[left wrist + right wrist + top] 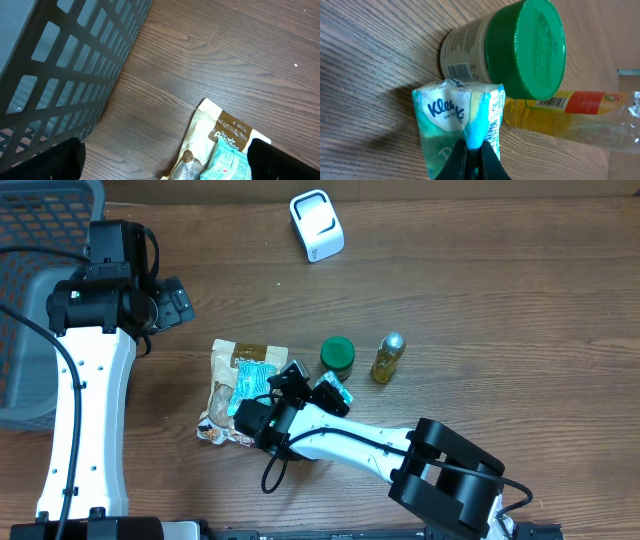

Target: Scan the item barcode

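Right gripper (474, 160): pinched shut on the tissue pack (456, 122) edge, probably leaving printed faces readable.
Pack: mid-table, jar (337, 353) at its 12 o'clock.
Left gripper (172, 304): wide, empty.
Scanner (317, 225): 12 o'clock, well apart.

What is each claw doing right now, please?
Left claw: open, holding nothing.
Right claw: closed on the tissue pack.

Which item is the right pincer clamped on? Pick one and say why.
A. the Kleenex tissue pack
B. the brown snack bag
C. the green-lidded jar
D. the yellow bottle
A: the right wrist view shows the right pincer shut on the edge of the Kleenex tissue pack, while the green-lidded jar and the yellow bottle lie beyond it, ungripped.
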You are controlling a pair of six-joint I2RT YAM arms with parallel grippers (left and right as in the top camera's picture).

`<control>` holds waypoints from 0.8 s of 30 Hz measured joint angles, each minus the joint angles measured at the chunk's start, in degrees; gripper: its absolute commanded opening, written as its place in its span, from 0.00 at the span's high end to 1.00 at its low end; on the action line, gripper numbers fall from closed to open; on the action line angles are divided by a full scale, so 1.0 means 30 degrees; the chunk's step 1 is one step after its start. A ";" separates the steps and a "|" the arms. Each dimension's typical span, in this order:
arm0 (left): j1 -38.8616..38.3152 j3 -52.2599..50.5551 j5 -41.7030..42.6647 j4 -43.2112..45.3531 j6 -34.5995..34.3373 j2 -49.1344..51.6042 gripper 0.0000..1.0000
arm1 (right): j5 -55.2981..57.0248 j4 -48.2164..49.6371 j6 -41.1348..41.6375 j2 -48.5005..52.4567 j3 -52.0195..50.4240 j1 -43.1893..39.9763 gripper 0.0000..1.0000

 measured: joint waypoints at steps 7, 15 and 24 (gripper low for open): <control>0.0000 0.0000 0.0000 0.0000 0.0000 0.0000 0.00 | 0.0015 -0.0073 0.0364 0.0000 0.0007 0.0000 0.96; 0.0000 0.0000 0.0000 -0.0007 0.0000 0.0000 0.00 | 0.0015 0.0036 0.0459 0.0000 0.0000 0.0000 0.96; 0.0000 0.0000 0.0000 -0.0007 0.0000 0.0000 0.01 | -0.0015 0.0109 0.0495 0.0000 0.0000 0.0000 0.96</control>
